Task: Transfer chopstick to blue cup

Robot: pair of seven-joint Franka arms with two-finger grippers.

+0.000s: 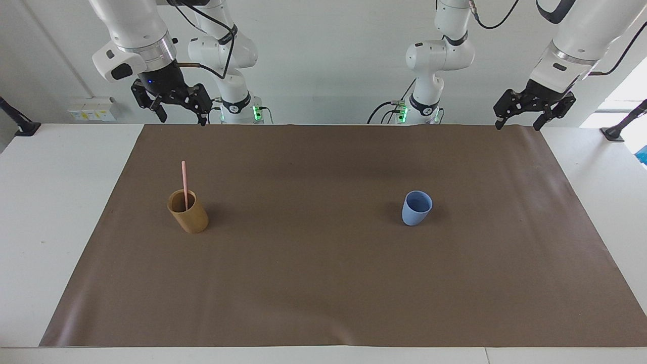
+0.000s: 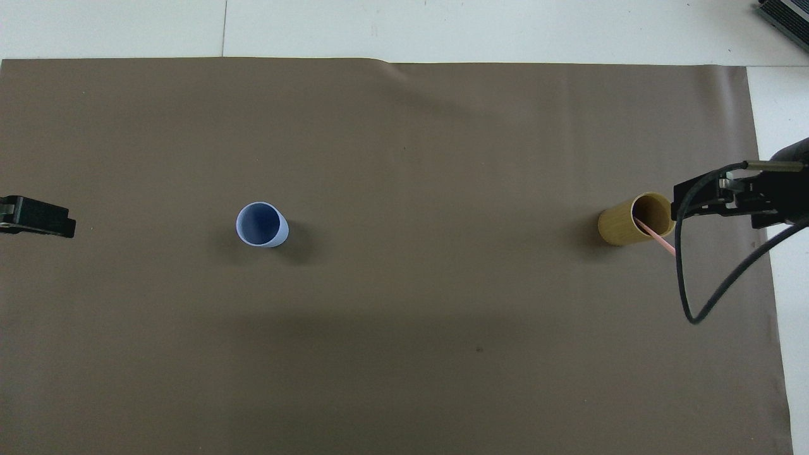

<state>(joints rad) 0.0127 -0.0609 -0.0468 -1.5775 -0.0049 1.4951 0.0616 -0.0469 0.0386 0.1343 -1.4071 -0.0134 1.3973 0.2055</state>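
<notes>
The pale-pink chopstick (image 1: 184, 183) (image 2: 657, 238) stands leaning in the tan-brown cylindrical cup (image 1: 188, 213) (image 2: 632, 220) toward the right arm's end of the table. Upright and empty, the light-blue cup (image 1: 417, 208) (image 2: 261, 225) sits toward the left arm's end, level with the tan cup. My right gripper (image 1: 183, 117) (image 2: 689, 203) hangs open and empty over the mat at the right arm's end. My left gripper (image 1: 519, 124) (image 2: 39, 217) waits open and empty over the mat at its own end.
A brown mat (image 1: 323, 283) covers most of the white table (image 1: 50, 202). A black cable (image 2: 689, 297) loops down from the right arm. A dark object (image 2: 787, 19) lies at the table corner farthest from the robots, at the right arm's end.
</notes>
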